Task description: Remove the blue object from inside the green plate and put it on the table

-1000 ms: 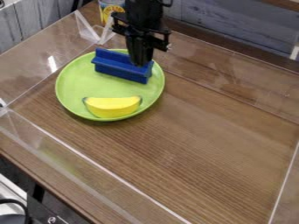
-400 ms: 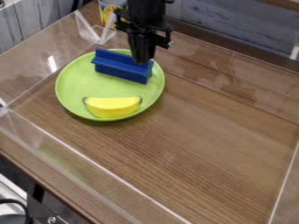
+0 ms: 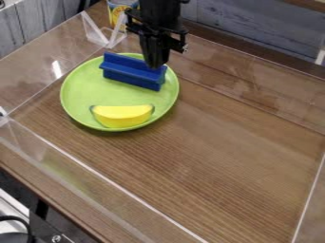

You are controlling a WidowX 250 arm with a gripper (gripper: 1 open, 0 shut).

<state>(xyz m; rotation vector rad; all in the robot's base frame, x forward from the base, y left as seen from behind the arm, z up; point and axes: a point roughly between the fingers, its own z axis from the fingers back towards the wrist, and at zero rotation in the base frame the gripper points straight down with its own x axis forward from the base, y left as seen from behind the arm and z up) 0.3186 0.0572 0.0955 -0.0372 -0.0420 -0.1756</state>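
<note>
Toward the back of the green plate [image 3: 83,95], the blue object [image 3: 124,68] is laid flat, a yellow half-moon slice [image 3: 122,115] is set at the plate's front, and the black gripper [image 3: 155,65] is lowered onto the object's right end with its fingers closed, though a grip cannot be confirmed.

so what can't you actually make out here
All in the one camera view:
- Hand: its dark tips merge with the blue block, so whether they pinch it is unclear.
- Block's right end: partly hidden behind the hand.
- Green plate: floor partly covered by the block.
- Yellow thing at the top: left of the arm, too small to identify.
</note>
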